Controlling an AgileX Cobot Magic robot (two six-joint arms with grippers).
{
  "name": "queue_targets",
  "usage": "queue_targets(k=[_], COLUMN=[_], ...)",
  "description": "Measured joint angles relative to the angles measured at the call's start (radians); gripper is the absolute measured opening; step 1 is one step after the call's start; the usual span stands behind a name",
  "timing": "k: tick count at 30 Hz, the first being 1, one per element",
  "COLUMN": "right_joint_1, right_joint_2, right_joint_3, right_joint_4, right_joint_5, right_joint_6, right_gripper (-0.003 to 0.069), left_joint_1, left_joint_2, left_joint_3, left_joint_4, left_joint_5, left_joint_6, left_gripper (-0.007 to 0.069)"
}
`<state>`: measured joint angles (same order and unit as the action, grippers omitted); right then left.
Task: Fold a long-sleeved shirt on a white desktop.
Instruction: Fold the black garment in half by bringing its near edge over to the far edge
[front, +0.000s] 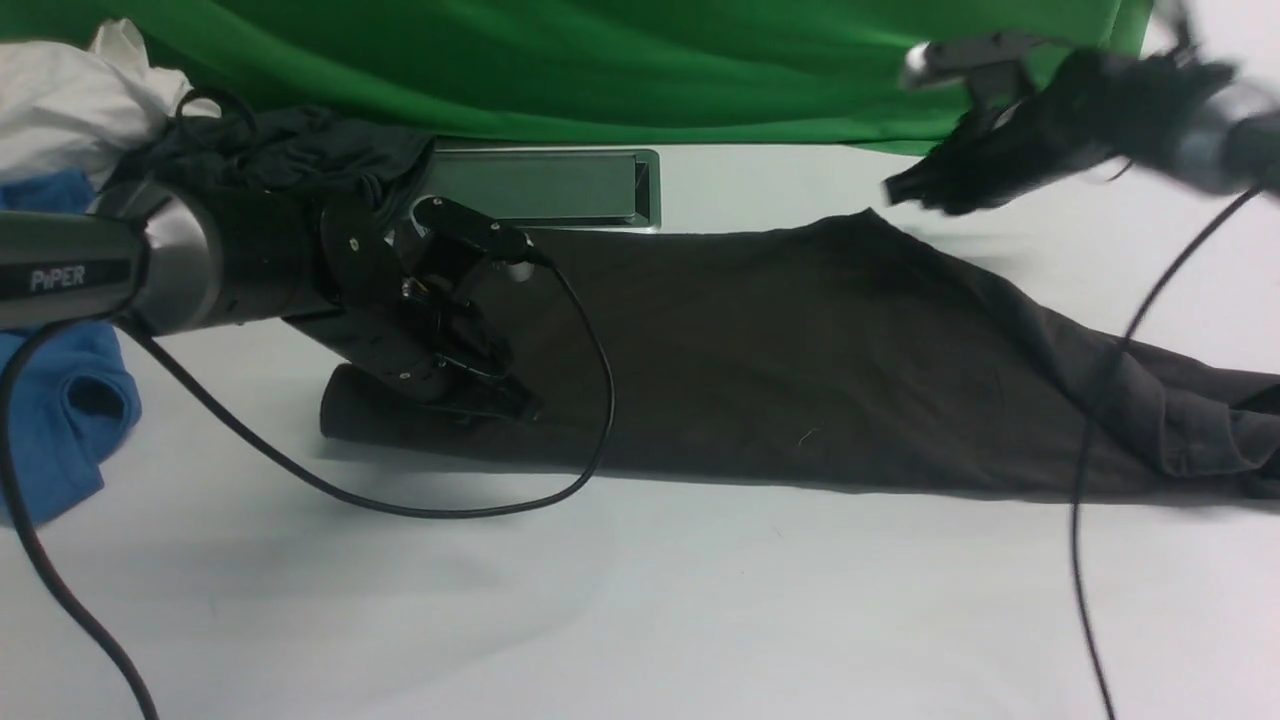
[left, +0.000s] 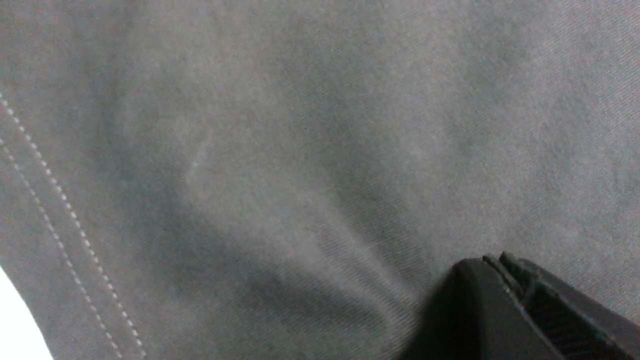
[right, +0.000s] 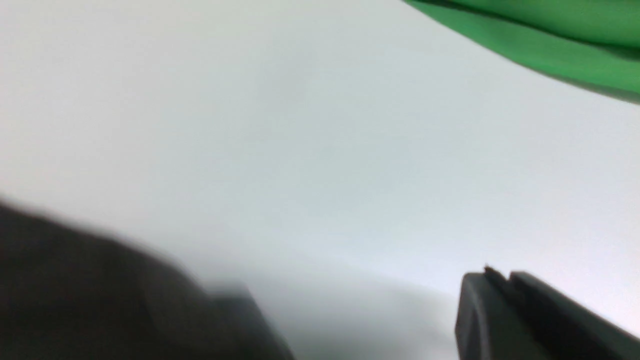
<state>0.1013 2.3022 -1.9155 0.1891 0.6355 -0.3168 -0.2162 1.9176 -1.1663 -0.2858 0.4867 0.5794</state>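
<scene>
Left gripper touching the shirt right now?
Touching. In the left wrist view the shut tips of the left gripper press into the shirt, and creases in the fabric run right into them.

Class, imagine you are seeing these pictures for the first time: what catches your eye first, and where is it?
A big dark shirt lies stretched across the middle of the white table, in front of a bright green cloth. The left claw is down on the shirt's left end, closed on a pinch of fabric, while the right claw hangs blurred above the table at the back right.
</scene>
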Motion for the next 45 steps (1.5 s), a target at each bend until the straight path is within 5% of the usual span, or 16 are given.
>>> queue_targets(k=[7,19,23,31,38,45], right_joint_1=[-0.006,0.005,0.005,-0.081,-0.13,-0.13], right_joint_2=[-0.277,-0.285,-0.285,-0.272,-0.351,-0.537], right_joint_3=[0.184,0.529,0.53,0.521,0.475,0.624], right_joint_4=[-0.016,-0.117,-0.282,-0.622,-0.669,-0.511], right_joint_5=[0.443,0.279,0.216,-0.198,-0.079,0.071], right_joint_6=[0.004,0.088,0.185,0.368,0.407,0.368], right_gripper=[0.0041,0.0041,0.0041,0.0041,0.0048,0.0052], left_joint_1=[0.002,0.003,0.003,0.003,0.003,0.003], left_joint_2=[-0.07,0.012,0.014,0.015,0.016,0.016], left_joint_3=[0.01,0.008,0.007,0.007,0.007,0.007], left_joint_4=[0.012,0.009,0.012,0.015,0.02,0.02], left_joint_5=[-0.027,-0.037,-0.037,-0.039,-0.039,-0.042], left_joint_6=[0.0,0.0,-0.001,-0.001,-0.001,-0.001], left_gripper=[0.0018,0.0018,0.0018,0.0018,0.0018,0.0018])
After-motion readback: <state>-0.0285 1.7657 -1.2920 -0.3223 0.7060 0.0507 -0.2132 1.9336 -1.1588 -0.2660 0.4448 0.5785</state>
